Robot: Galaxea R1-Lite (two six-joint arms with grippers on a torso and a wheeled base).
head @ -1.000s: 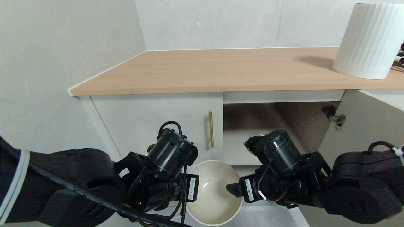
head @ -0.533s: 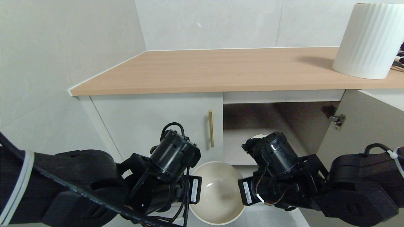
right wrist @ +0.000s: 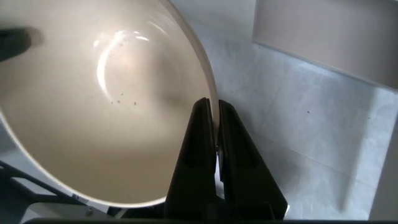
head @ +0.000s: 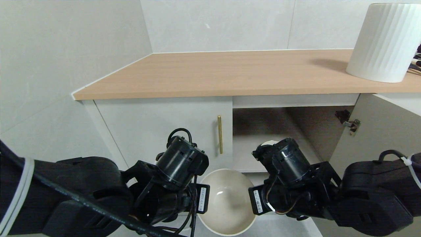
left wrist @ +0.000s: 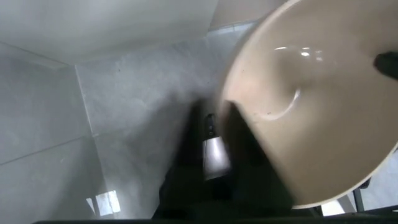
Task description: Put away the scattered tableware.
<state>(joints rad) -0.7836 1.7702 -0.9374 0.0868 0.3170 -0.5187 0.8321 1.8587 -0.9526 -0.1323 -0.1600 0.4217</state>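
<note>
— Both arms have drawn slightly closer over the last second, and the bowl between them has edged a little to the right. Over the last half second almost nothing shifts.

— Where is the bowl?

— It hangs low and near, in front of the cabinet, just below the gap between the closed left door and the open compartment. It is cream, tipped so its inside faces up and toward the head camera, above the pale floor.

— And the left gripper?

— It is opening slightly at the bowl's left rim, one dark finger along the outside wall.

— The right gripper?

— It is clamped on the opposite rim, with the edge pinched between its two fingers.

— What else is around?

— The left door has a brass handle, just beyond the bowl. The right door stands swung open on the right. On the wooden counter above, a ribbed white container stands at the far right, well apart from the bowl.
</note>
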